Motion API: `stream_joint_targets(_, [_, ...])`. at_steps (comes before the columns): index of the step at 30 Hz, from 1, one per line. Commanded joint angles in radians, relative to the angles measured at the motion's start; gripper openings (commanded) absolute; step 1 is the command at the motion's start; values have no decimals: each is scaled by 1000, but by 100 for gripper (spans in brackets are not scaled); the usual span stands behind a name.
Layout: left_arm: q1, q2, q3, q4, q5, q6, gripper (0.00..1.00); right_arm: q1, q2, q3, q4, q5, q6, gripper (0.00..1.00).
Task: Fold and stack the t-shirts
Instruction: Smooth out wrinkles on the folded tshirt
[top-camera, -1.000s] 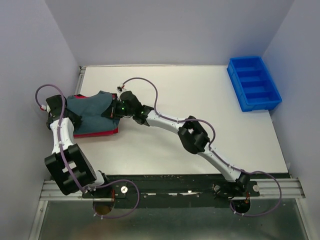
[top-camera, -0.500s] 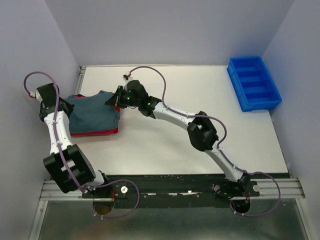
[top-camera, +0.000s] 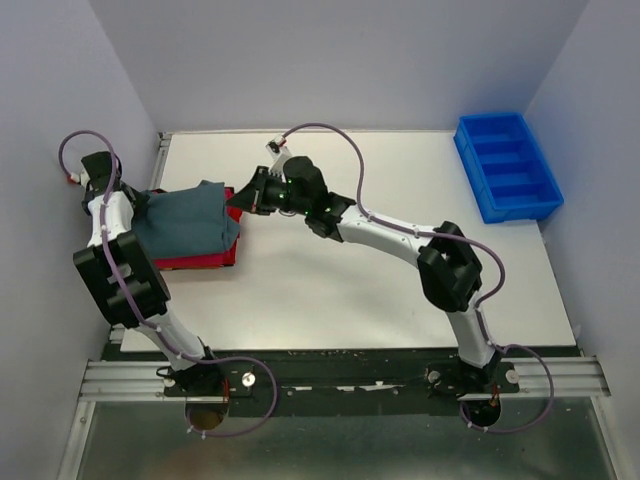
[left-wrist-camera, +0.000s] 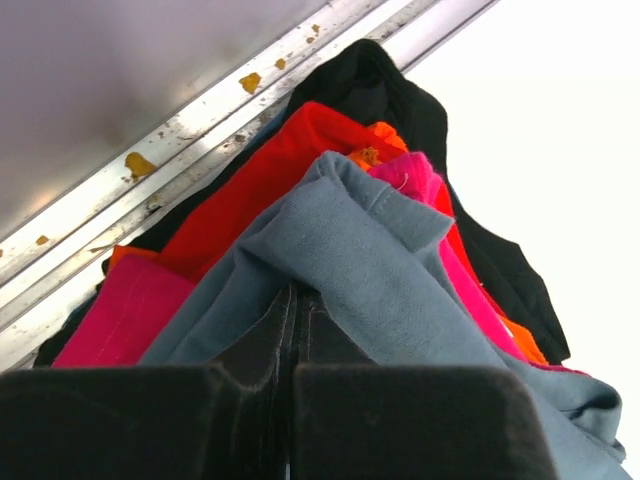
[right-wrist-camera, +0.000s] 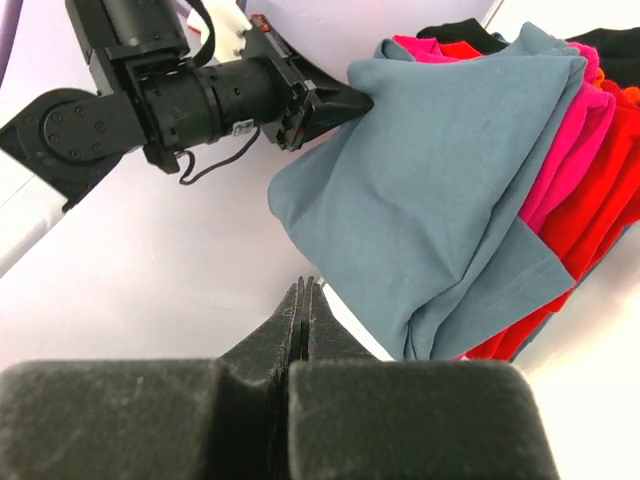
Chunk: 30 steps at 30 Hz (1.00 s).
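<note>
Grey t-shirt (right-wrist-camera: 450, 170) lay atop red t-shirts (right-wrist-camera: 592, 205), corner pinched by left gripper (right-wrist-camera: 362, 99); right gripper (right-wrist-camera: 303, 300) stood closed, empty, shirt just ahead.

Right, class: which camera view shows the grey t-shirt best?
The right wrist view: the grey t-shirt shows large and spread out over the red t-shirts, one corner pinched by the left gripper. The top external view shows it small; the left wrist view shows only a bunched fold.
</note>
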Motion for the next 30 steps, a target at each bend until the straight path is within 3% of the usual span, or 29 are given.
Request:
stream_joint_targets(1, [-22,23,61,77,85,6,0,-16,-61,-74,55,-9,-50,1])
stream_joint_targets(6, [-47,52,146,26,172,56,0,-44,-93,-148,86,-62,-48,1])
stream_joint_targets(10, [-112,-72,135,-21,126,127,16,-62,-144,-229,100,-68,-77,1])
stream_joint_targets(16, [-152,-311,16,-48,171,141,34,-104,-263,-378,109,-126,-117,1])
stream_joint_targets(20, [-301,-480,-136,23,192,119,51,-153,-444,-548,86,-102,-174,1])
stream_joint_targets(24, [-462,-618,-352,172,189,35,59,-220,-711,-723,-29,-22,-266,8])
stream_joint_targets(25, [-497,-647,-409,211,183,11,59,-239,-771,-769,-60,9,-290,11])
stream_joint_targets(27, [-614,-692,-515,301,162,-22,60,-262,-915,-852,-156,106,-332,42])
stream_joint_targets(28, [-666,-707,-558,338,133,-36,63,-265,-976,-893,-207,195,-344,67])
stream_joint_targets(29, [-707,-724,-613,385,114,-45,67,-266,-1047,-927,-285,298,-341,99])
stream_joint_targets(30, [-750,-742,-671,434,94,-57,72,-266,-1119,-965,-328,385,-347,100])
